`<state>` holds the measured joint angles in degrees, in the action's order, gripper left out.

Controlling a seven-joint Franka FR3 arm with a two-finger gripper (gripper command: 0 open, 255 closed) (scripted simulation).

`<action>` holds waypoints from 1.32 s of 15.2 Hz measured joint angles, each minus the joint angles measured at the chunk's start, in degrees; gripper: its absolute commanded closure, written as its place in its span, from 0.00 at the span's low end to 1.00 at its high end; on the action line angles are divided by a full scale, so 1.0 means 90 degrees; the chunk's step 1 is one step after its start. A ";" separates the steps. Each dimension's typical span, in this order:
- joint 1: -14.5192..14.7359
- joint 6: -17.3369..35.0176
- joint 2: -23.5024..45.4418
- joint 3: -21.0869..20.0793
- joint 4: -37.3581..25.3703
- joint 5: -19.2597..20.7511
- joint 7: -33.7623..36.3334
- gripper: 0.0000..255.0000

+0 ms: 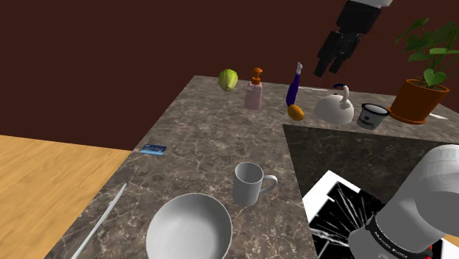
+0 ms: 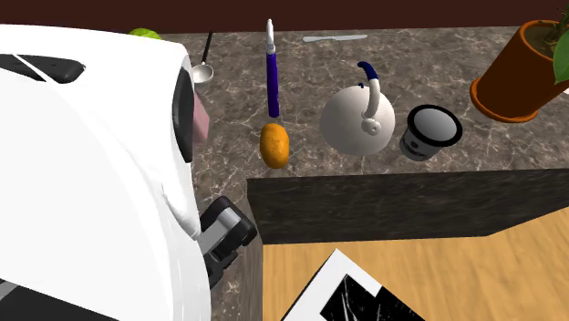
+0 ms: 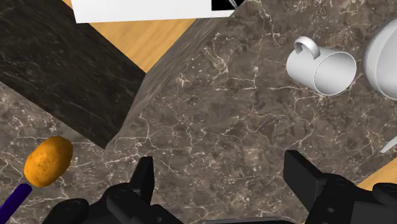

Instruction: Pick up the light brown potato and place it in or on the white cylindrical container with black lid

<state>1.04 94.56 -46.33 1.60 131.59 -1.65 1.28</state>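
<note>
The marble countertop (image 3: 216, 102) spreads below the fingers, which hang well above it with only bare stone between them. The gripper (image 3: 219, 172) is empty and its two black fingers (image 3: 145, 175) stand wide apart, a pose that I judge suits an approach not yet begun.

The potted plant (image 1: 419, 99) stands on the stone, at the counter's back edge. The white bowl (image 3: 385, 57) and the white mug (image 3: 320, 65) lie far out past one finger; the mug is tipped toward the wrist camera only by the view, since it stands upright in the shoulder view.

The white kettle (image 2: 357, 119) sits farther along the counter, past the potato. Just beside it is the white cylindrical container (image 2: 429, 132), upright, with a black rim and an open top. With the top open, the potato would likely go inside rather than rest on top.

The light brown potato (image 3: 48, 160) lies on its side on the stone, outside the other finger and well apart from it. It touches or nearly touches the tip of a blue-handled utensil (image 2: 271, 82). The gripper must shift toward that side and descend.

A dark mark shows on the container's wall, and a small blue card (image 1: 154, 150) lies far off. Neither can be read.
</note>
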 measured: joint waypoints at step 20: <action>-0.1109 0.1167 0.4185 -0.0486 -0.1273 0.1720 0.2197 0.00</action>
<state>-8.94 105.07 -8.66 -2.77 120.13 13.83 21.05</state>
